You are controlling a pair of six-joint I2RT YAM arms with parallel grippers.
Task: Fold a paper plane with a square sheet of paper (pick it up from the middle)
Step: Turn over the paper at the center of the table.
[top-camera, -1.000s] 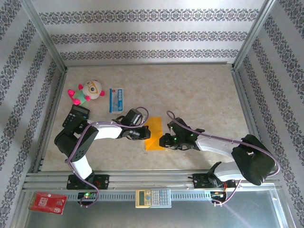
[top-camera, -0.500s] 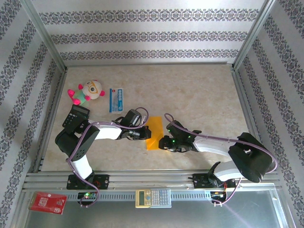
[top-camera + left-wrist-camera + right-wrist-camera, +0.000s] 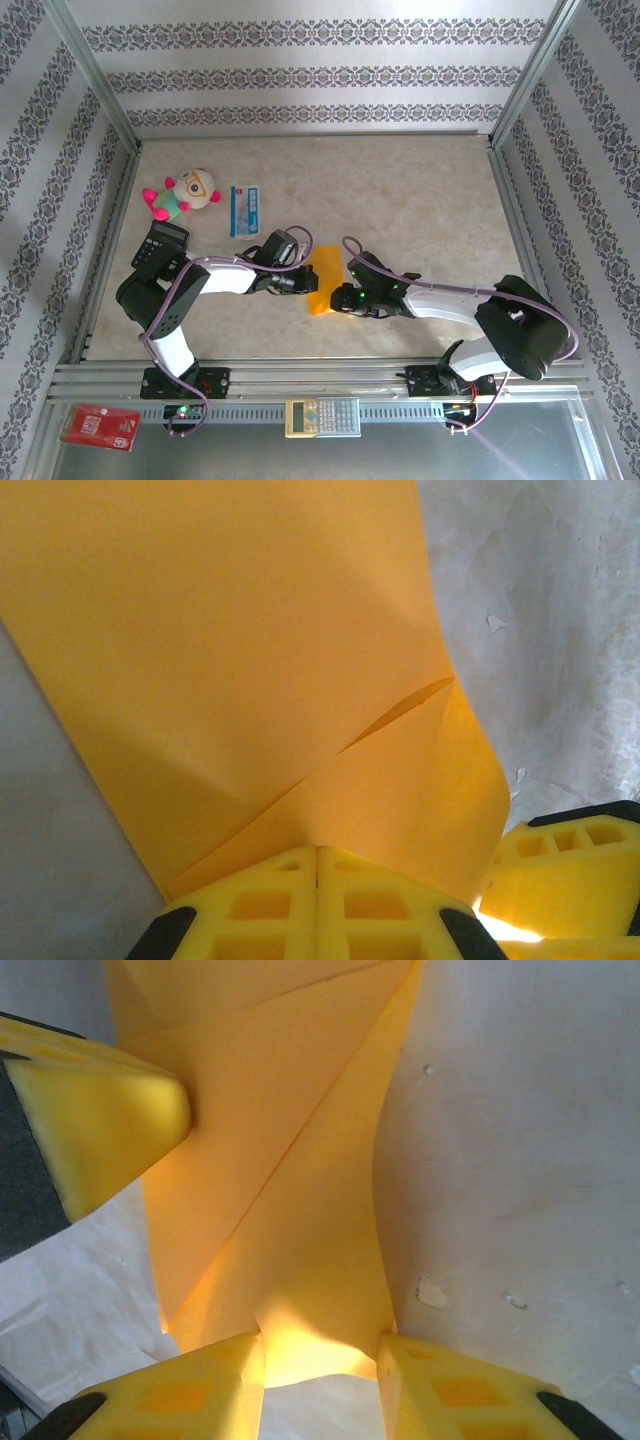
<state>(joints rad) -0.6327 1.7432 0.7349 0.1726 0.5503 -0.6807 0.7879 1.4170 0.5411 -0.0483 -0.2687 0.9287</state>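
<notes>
Orange-yellow and thin, the square sheet of paper (image 3: 326, 282) lies mid-worktop (image 3: 420, 190) in the top view. Its left edge is hidden under the left arm's fingers (image 3: 296, 283) and its lower right corner under the right arm's fingers (image 3: 343, 297). Compared with a second ago, the right wrist has been brought closer to the sheet. From the left wrist, the yellow foam fingers (image 3: 290, 890) are seen clenched on the sheet (image 3: 220, 630), which is creased diagonally and curled. From the right wrist, the fingers (image 3: 225, 1385) are held apart with the folded sheet (image 3: 290, 1210) between them, unclamped; its far end is cut off.
</notes>
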